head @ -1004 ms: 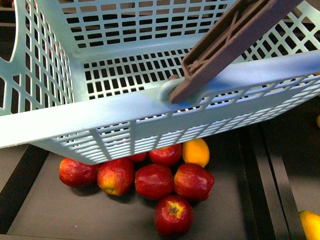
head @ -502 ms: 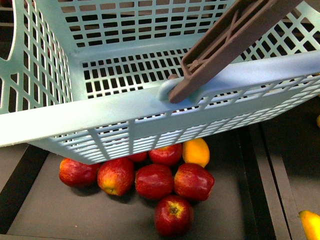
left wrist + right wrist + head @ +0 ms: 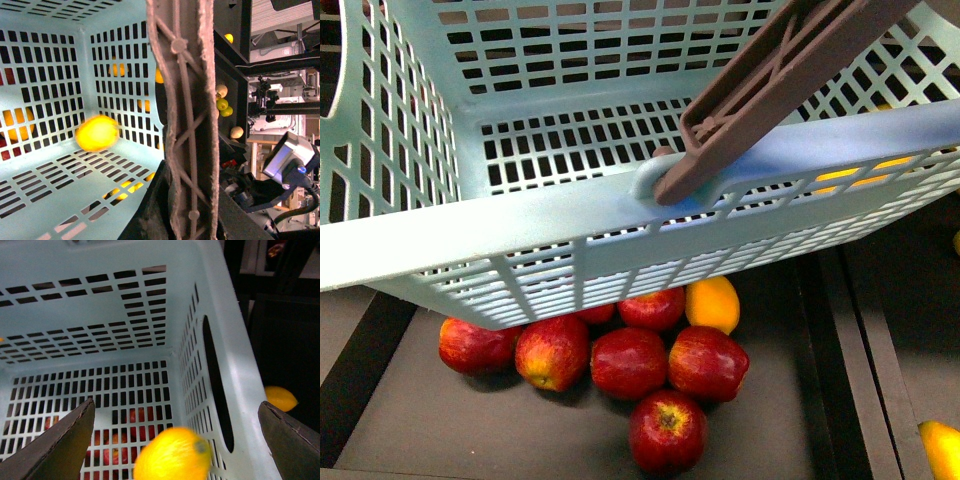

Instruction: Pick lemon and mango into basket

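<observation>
The teal basket [image 3: 520,225] hangs tilted above a dark tray [image 3: 440,430], its brownish swing handle [image 3: 770,90] drawn up taut. In the left wrist view that handle runs straight past the left pincer [image 3: 152,212], which appears clamped on it, presumably to hold the open mouth under the other arm. Above that mouth the right pincer [image 3: 175,402] stands wide, its 2 fingers [image 3: 60,440] spread to either side and gripping nothing. Between them a plump yellow fruit, by its shape the lemon [image 3: 172,456], shows blurred inside the basket walls, apparently dropping toward the slotted floor. An orange-yellow fruit, possibly the mango [image 3: 712,303], lies outside in the tray, right beside a cluster of red apples [image 3: 628,362] and partly under the basket's edge.
</observation>
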`<act>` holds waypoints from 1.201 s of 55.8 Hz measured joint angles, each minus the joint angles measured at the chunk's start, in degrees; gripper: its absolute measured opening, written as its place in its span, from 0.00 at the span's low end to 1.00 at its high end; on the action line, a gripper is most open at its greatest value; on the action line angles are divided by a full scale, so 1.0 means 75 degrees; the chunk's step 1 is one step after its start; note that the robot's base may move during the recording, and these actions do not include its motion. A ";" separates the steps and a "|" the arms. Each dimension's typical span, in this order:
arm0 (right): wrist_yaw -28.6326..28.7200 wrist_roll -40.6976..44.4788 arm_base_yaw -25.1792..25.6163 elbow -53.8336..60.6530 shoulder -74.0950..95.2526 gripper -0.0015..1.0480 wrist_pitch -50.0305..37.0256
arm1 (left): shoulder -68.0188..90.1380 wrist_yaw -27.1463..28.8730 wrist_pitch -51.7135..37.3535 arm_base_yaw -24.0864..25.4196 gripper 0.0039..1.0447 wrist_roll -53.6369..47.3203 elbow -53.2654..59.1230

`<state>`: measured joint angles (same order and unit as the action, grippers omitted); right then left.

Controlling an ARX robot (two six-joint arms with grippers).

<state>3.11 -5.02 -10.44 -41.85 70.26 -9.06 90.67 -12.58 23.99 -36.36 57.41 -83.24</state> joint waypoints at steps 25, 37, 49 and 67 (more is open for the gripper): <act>-0.0481 0.0431 0.1358 0.2833 -0.4141 0.64 -0.1323 | 0.0000 0.0052 0.0000 0.0006 0.06 0.0012 0.0000; -0.0437 0.0589 0.1364 0.3850 -0.4756 0.31 -0.1518 | 0.0000 -0.0044 0.0000 -0.0012 0.06 0.0023 0.0000; -0.0434 0.0618 0.1364 0.4403 -0.5394 0.02 -0.1536 | 0.0000 0.0029 0.0000 -0.0003 0.06 0.0003 0.0000; -0.0434 0.0647 0.1367 0.4940 -0.6202 0.06 -0.1274 | 0.0000 0.0029 0.0000 0.0000 0.06 0.0009 0.0000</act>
<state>-0.14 -0.16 -0.19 -4.80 23.75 -18.61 90.67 -12.36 23.99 -36.36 57.47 -83.24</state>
